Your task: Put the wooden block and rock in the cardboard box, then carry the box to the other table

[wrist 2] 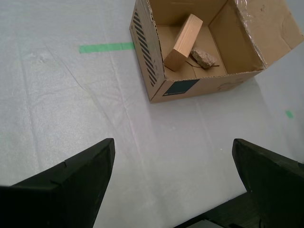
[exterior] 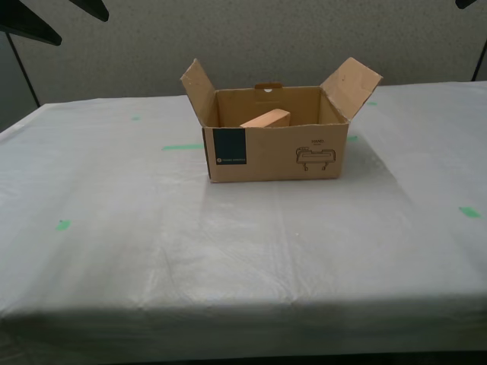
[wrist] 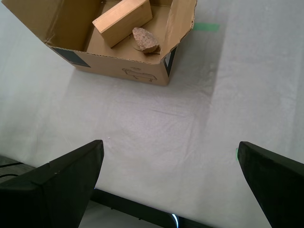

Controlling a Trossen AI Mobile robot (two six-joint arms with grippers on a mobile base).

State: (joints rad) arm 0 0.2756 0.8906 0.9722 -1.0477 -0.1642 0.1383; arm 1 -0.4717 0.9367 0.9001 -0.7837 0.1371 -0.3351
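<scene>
The cardboard box (exterior: 272, 148) stands alone on the table (exterior: 228, 251), the one with the wrinkled pale sheet, its two side flaps folded outward and its top open. Inside it lie one wooden block (wrist 2: 183, 42) and one rock (wrist 2: 204, 58); the block leans tilted against an inner wall and the rock sits on the box floor just beside the block's lower end, close enough that I cannot tell whether they touch. One dark blue label and one black line drawing show on the box's front face. Several green tape marks (exterior: 183, 147) dot the sheet, one strip just beside the box.

My first gripper (wrist: 175, 183) hangs above bare sheet with its jaws spread wide and nothing between them; the box lies well ahead of the fingertips. My second gripper (wrist 2: 173, 178) is likewise spread wide and empty, the box well beyond its jaws.
</scene>
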